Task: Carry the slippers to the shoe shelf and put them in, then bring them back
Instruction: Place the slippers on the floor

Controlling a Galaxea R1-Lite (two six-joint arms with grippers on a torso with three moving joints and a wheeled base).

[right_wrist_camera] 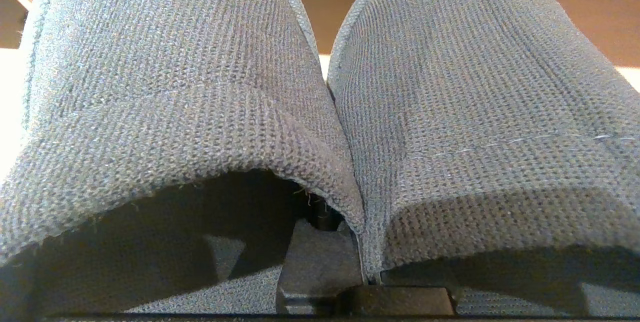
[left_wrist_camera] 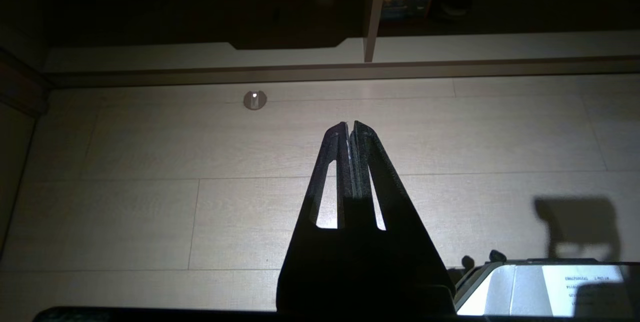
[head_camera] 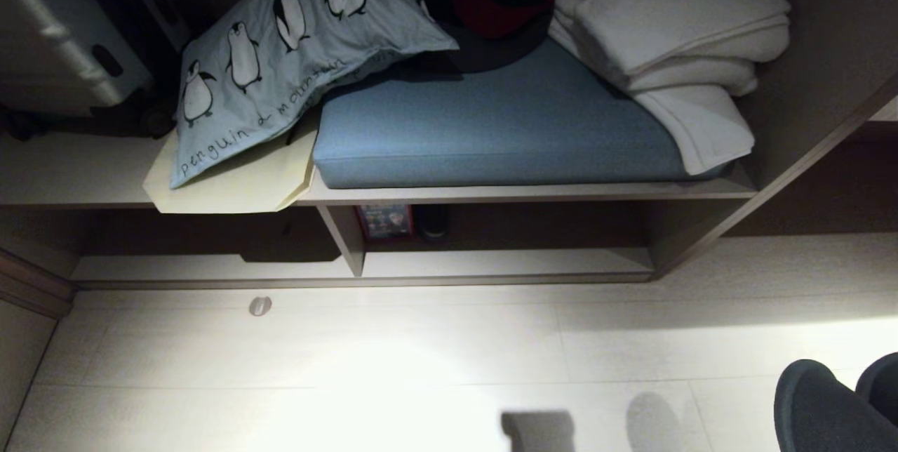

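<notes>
The slippers [right_wrist_camera: 320, 87], a dark charcoal-blue knitted pair, fill the right wrist view side by side, toes pointing away. My right gripper [right_wrist_camera: 367, 272] is shut on their two inner walls, pinched together, one finger [right_wrist_camera: 315, 257] inside the left slipper. In the head view the slippers [head_camera: 821, 410] hang at the lower right over the pale floor. The shoe shelf [head_camera: 505, 264], a low beige cubby with a dark back and a slanted divider [head_camera: 344, 238], lies ahead under the bench. My left gripper [left_wrist_camera: 350, 124] is shut and empty above the floor, facing the shoe shelf [left_wrist_camera: 450, 47].
On the bench above lie a blue cushion [head_camera: 491, 129], a penguin pillow [head_camera: 280, 52] and folded white towels [head_camera: 673, 31]. A picture box [head_camera: 384, 220] and a dark shoe [head_camera: 431, 220] stand deep in the cubby. A small round stopper [head_camera: 260, 306] sits on the floor.
</notes>
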